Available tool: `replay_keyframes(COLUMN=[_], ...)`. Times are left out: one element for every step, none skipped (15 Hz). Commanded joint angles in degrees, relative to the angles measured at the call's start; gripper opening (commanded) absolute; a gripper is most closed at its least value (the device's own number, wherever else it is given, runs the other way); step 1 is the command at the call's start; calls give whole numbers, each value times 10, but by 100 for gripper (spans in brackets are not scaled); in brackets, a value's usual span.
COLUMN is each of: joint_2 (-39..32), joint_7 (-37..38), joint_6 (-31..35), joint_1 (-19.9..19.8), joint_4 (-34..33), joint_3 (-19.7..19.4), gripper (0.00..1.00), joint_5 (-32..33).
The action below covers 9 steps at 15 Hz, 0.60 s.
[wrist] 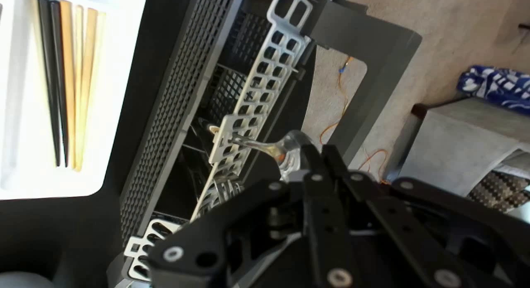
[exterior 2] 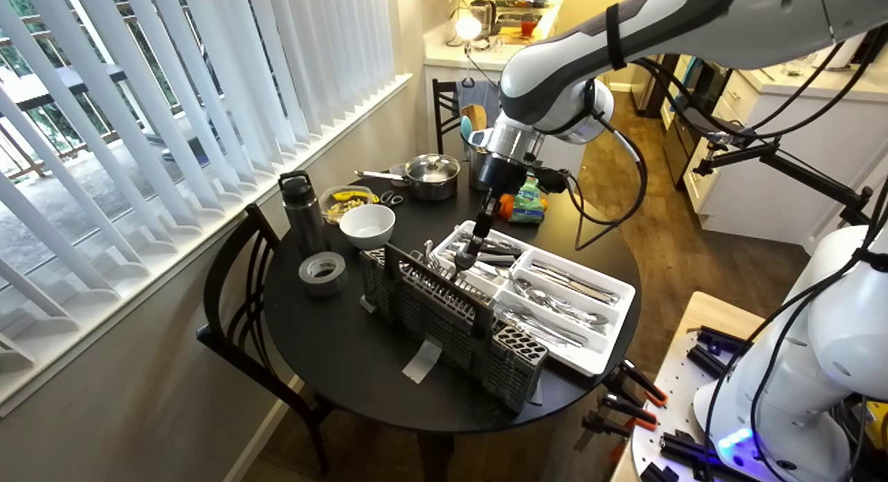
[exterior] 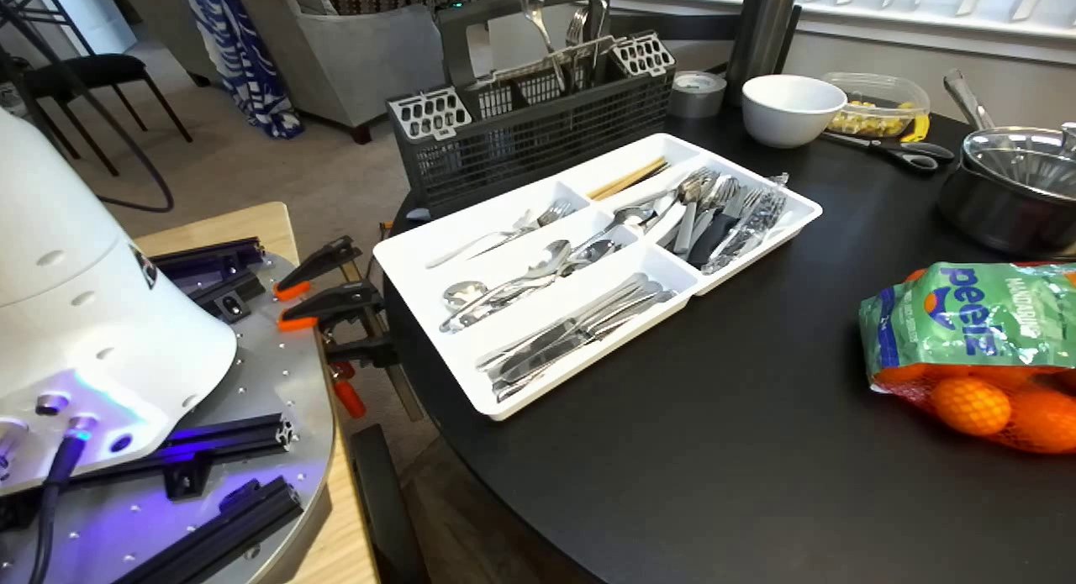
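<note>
1. The basket [exterior: 538, 139] stands on the table [exterior: 756, 449]; above it the gripper [wrist: 321, 149] is narrow, apparently pinching the head of a spoon [wrist: 285, 151].
2. The spoon leans over the basket, its stem pointing down at the slots; how deep it sits I cannot tell.
3. Step in hand, as I judge it: the spoon is gripped but not clear of the basket.
4. The next move calls for a steady hold and travel along the stem's line, avoiding the basket's carrying handle [wrist: 385, 68] and the forks [exterior: 577, 25] standing in it.
5. Just beside the basket lies the tray [exterior: 429, 227], cutlery [exterior: 714, 231] in its compartments.
</note>
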<state>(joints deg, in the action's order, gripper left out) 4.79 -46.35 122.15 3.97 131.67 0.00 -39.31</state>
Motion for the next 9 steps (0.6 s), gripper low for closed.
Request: replay_keyframes(joint_2=[-14,-23,-32,-36,-37,-33,-31,-29,-25], joint_7=[-51,-76,-108,-124,-141,-160,-177,-197,-217], joint_6=[-83,-93,-95,-72,-40,-9,13,32,44], joint_1=[-5,-4,-4,-4,-4,-3,-3,-3,-2], joint_4=[-38,-50,-60,-60,-55,-46,-40,-35,-30], joint_3=[-1,0,2,4,7,9,12,14,16], gripper=[2,2,2,2,2,3,3,3,3], joint_5=[47,42,29,-1,-28,-66,-100,-132,-167])
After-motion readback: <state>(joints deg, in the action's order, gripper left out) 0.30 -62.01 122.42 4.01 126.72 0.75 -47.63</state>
